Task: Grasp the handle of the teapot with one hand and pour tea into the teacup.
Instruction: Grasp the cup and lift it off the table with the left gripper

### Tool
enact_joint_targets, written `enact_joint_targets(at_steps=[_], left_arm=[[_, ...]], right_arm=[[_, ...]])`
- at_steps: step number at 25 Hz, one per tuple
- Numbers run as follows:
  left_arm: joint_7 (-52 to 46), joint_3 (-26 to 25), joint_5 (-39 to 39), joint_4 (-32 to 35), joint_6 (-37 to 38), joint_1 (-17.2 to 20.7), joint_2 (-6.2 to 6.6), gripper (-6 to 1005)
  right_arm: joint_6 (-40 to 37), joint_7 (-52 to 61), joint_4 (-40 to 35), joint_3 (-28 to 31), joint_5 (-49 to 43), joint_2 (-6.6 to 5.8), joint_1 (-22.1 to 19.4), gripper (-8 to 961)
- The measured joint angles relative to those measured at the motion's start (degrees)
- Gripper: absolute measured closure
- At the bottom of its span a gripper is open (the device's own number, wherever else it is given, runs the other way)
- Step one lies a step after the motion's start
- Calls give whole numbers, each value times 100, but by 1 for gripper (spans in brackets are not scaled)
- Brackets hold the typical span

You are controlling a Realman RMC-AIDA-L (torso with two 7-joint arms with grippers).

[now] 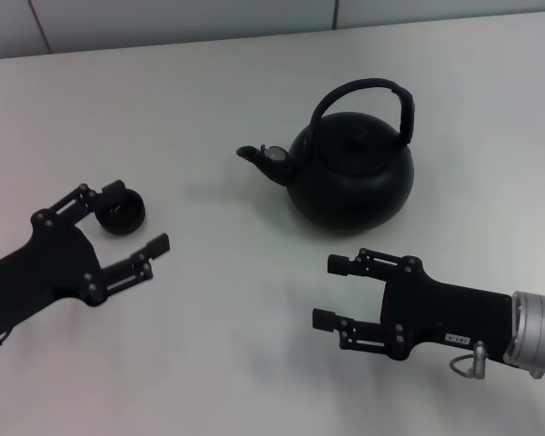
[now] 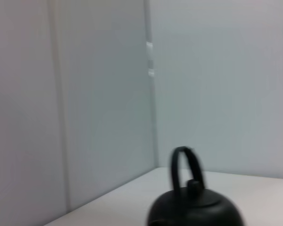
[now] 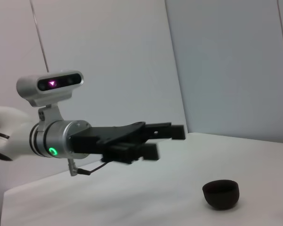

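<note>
Spread wide, the right gripper hovers low over the white table, empty, fingers pointing toward the left gripper. Beyond it, a little to its left and apart from it, stands the teapot, upright, lid on, handle arched above, spout pointing toward the robot's left. Well off to its left, the left gripper is likewise open, the teacup sitting upright just beside its farther finger.
</note>
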Motion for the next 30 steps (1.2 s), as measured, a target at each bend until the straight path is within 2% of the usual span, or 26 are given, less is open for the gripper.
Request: enact_joint_targets(at_steps=[7,18,23,30], left_arm=[[21,15,-589,-406,-992,-36,-11,163],[43,77,-599,-434,-2045,34,17,164],[45,169,-583,-418,-2259,-22,9,165],[79,574,-582,-375,-2504,-142,7,165]], right_arm=[[7,-8,23,-1,55,-3,6,217],[21,13,-10,0,66,-20,25,215],[21,28,5,0,66,-21,30,216],[0,44,19,-1,66,-22,60,217]])
